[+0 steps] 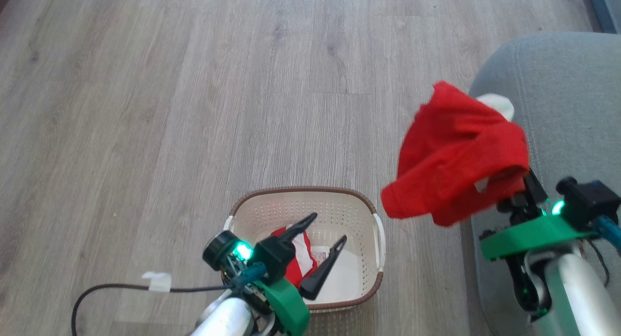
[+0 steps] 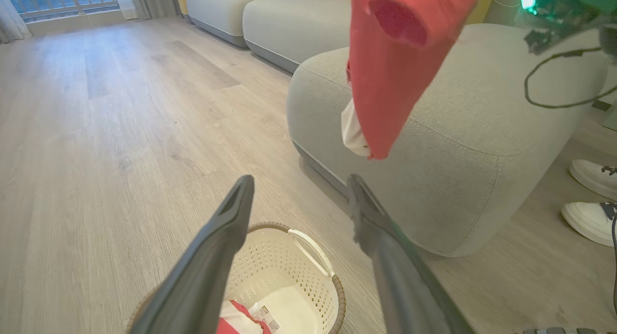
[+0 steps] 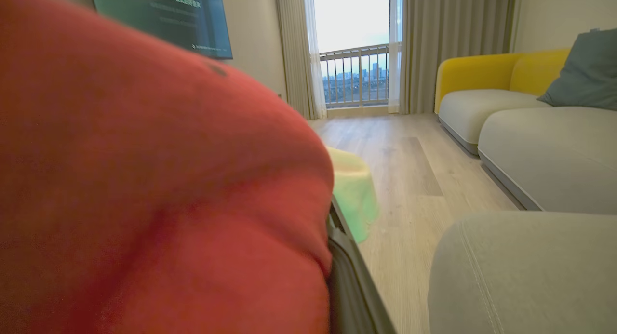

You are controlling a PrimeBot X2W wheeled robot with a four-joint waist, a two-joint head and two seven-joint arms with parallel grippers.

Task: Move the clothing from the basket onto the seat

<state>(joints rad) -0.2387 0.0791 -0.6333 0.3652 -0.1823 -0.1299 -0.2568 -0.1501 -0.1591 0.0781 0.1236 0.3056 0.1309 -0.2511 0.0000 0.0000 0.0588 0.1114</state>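
Red garment (image 1: 456, 152) aloft beside the seat (image 1: 567, 93)
The right claw (image 1: 529, 183) grips it in mid-air (white trim showing); the left claw (image 1: 328, 226) stands wide open above the basket (image 1: 301, 202), where the second garment (image 1: 303, 258) lies.

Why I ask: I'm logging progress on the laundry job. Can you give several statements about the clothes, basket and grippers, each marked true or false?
1. The right gripper holds a red garment up in the air. True.
2. The left gripper is open above the basket. True.
3. The basket is empty. False: a red and white garment lies inside it.
4. The held garment lies flat on the seat. False: it hangs from the gripper by the rounded corner of the seat, not yet set down.
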